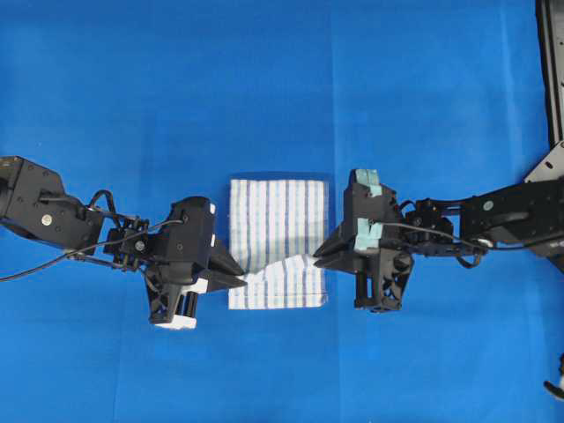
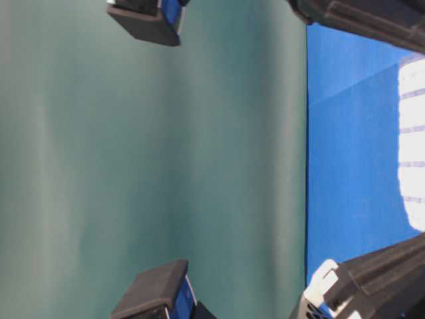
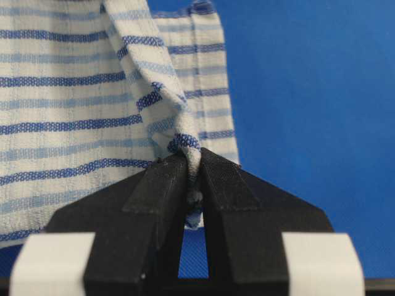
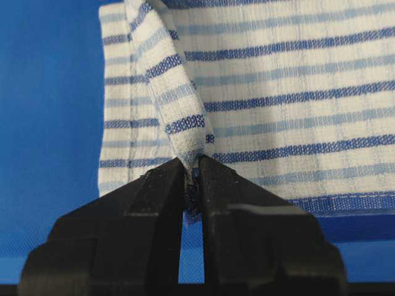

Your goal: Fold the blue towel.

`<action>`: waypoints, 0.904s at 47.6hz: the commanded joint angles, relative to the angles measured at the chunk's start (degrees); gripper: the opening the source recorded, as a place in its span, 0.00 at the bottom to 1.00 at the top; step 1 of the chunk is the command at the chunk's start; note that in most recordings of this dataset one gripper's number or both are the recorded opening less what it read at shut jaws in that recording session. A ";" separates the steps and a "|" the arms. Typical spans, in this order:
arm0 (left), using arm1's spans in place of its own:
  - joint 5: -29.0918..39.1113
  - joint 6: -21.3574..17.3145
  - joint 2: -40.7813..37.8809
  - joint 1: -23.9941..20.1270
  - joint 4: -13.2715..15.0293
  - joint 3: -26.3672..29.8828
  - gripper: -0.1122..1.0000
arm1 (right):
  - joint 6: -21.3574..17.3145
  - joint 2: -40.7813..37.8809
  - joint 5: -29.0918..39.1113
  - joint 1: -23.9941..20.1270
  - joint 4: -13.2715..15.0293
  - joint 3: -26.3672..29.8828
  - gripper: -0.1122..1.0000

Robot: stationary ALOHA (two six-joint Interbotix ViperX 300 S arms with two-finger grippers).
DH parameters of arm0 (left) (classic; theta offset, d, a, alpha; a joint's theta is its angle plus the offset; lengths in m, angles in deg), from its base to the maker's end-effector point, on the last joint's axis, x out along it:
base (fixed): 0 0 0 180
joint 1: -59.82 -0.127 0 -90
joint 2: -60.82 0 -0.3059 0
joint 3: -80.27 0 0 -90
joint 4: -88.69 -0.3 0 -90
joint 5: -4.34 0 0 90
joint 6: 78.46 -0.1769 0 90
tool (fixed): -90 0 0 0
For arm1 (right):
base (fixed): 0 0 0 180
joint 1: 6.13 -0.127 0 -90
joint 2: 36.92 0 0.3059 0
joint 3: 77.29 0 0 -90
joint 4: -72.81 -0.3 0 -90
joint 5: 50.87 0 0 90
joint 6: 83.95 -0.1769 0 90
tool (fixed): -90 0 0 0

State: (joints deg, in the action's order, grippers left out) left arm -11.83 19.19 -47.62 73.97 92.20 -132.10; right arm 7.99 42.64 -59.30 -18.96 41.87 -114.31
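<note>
The blue towel (image 1: 278,220), white with thin blue stripes, lies in the middle of the blue table cover, with its near part lifted into a fold between the two arms. My left gripper (image 1: 243,279) is shut on the towel's left edge, the cloth bunched between its black fingers (image 3: 162,185) in the left wrist view, where the towel (image 3: 74,105) spreads behind. My right gripper (image 1: 315,256) is shut on the right edge; the right wrist view shows a pinched ridge of towel (image 4: 185,132) rising from its fingers (image 4: 219,185).
The blue table cover (image 1: 264,79) extends all round the towel. A black frame (image 1: 551,62) stands at the right edge of the overhead view. The table-level view shows mostly a green backdrop (image 2: 153,159) and dark arm parts (image 2: 365,16) at its borders.
</note>
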 commanded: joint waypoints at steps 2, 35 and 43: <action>-0.35 0.09 0.53 0.88 0.09 0.35 0.14 | 0.00 -0.18 -1.14 -0.88 -0.79 0.97 0.40; 0.18 4.04 -0.70 2.02 0.26 0.70 0.57 | 0.18 -1.58 -1.49 -3.96 -2.64 2.02 0.85; 4.31 3.87 2.72 1.93 0.18 -0.70 0.91 | 0.97 1.32 -1.23 -4.75 -2.37 1.93 0.94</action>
State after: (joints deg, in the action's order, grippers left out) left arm -8.75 23.15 -48.14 75.81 92.55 -132.80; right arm 8.69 41.06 -60.36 -23.36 39.24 -113.26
